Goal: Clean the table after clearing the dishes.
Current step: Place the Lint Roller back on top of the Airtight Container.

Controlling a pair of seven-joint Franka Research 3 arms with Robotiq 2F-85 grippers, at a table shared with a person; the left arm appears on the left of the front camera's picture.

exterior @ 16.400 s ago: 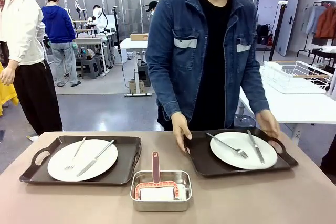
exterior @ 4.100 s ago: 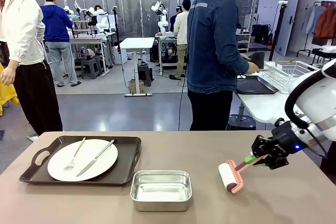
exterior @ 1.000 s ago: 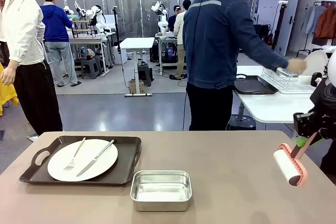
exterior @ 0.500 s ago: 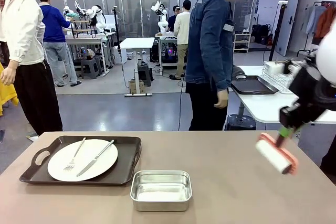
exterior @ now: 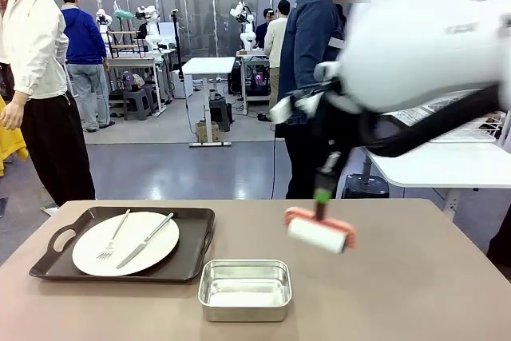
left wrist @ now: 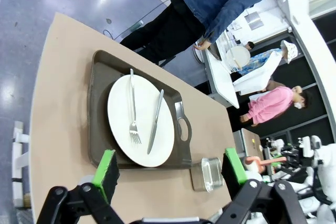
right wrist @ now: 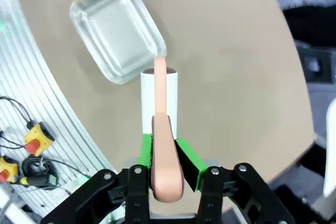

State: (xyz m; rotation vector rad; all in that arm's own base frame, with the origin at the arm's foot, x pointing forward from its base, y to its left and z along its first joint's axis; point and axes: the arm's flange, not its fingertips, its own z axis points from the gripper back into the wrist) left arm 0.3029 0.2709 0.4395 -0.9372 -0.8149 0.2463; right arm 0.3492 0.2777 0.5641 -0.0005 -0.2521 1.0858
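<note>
Right claw [exterior: 322,196] [right wrist: 167,156], clenched on the salmon handle [right wrist: 160,93] of a lint roller [exterior: 319,234] [right wrist: 173,103]. Roller hanging directly beneath the claw, white roll lowermost, over the beige table [exterior: 415,293] [right wrist: 226,51]. Contact between roll and tabletop not discernible, arm blurred in the front view. Steel pan [exterior: 244,289] [right wrist: 118,30] just beyond the roll's tip as seen along the claw's fingers; in the front view, below the claw and toward the robot's left, near the roller.

Left claw [left wrist: 170,167], released, green pads spread wide, nothing between them, poised high over the table [left wrist: 58,103]. Straight ahead of its fingers: dark handled tray [left wrist: 100,103] [exterior: 196,225] carrying a round white plate [left wrist: 144,108] [exterior: 160,249], with fork [left wrist: 132,106] [exterior: 116,235] and knife [left wrist: 156,121] [exterior: 145,240] side by side on the plate. Same tray well apart from the right claw, on the robot's left of the pan [left wrist: 208,174].

Person [exterior: 315,45] [left wrist: 210,3] in a denim jacket beyond the far table edge, behind the right claw.
</note>
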